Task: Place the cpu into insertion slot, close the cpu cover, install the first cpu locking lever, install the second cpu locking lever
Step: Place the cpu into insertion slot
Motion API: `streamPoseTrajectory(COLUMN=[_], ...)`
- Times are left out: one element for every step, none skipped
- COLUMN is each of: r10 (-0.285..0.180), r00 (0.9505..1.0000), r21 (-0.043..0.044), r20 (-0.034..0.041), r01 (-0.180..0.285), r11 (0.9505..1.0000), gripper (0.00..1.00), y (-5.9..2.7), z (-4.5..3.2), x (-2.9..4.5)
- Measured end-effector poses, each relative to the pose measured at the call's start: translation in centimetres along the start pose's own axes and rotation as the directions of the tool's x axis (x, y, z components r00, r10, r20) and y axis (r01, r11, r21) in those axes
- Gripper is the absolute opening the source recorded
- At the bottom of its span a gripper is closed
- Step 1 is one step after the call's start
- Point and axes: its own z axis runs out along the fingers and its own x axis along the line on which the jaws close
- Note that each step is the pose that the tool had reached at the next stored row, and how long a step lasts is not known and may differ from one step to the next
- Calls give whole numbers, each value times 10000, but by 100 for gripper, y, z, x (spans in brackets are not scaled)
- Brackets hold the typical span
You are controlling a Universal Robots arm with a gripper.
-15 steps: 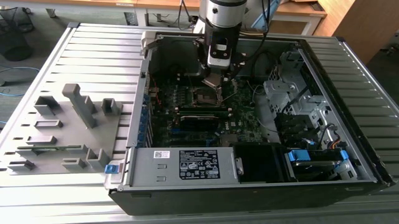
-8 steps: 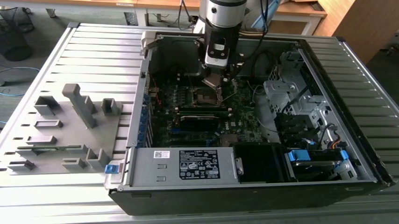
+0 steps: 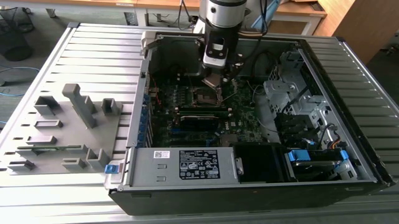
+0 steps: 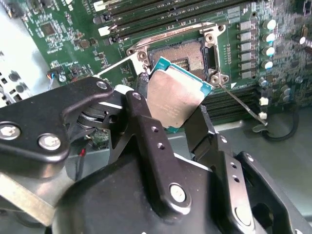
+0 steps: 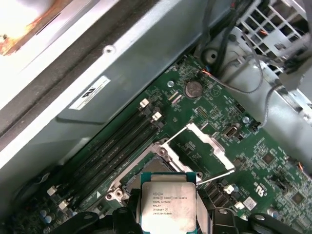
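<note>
— While the gripper (image 4: 173, 108) clamps it by two edges, where is the cpu (image 4: 178, 95)?
— Held tilted just above the insertion slot (image 4: 187, 53), not seated. Beside the slot the cpu cover (image 5: 213, 145) stands swung open, on the green motherboard (image 5: 273, 170).

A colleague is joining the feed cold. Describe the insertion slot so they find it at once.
Inside the open case, find the green motherboard under the gripper holding the cpu. The insertion slot is the square black socket with a metal rim there; the neighbouring memory slots are long and narrow.
</note>
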Motion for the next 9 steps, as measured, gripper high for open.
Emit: streamPoseTrajectory(r10=[140, 176, 177, 177, 178, 178, 180, 207, 295], r00=[9999, 9998, 9998, 9998, 9998, 9998, 9998, 9998, 9996], r21=[2, 3, 3, 3, 2, 2, 3, 2, 3], r20=[9, 10, 11, 11, 11, 11, 11, 13, 19], r01=[-140, -176, -177, -177, -178, -178, -180, -207, -295], r11=[9999, 9998, 9998, 9998, 9998, 9998, 9998, 9998, 9996], gripper=[54, 54, 54, 54, 54, 54, 54, 54, 54], y=[0, 0, 0, 0, 0, 0, 0, 0, 0], z=[0, 0, 0, 0, 0, 0, 0, 0, 1], x=[0, 0, 0, 0, 0, 0, 0, 0, 0])
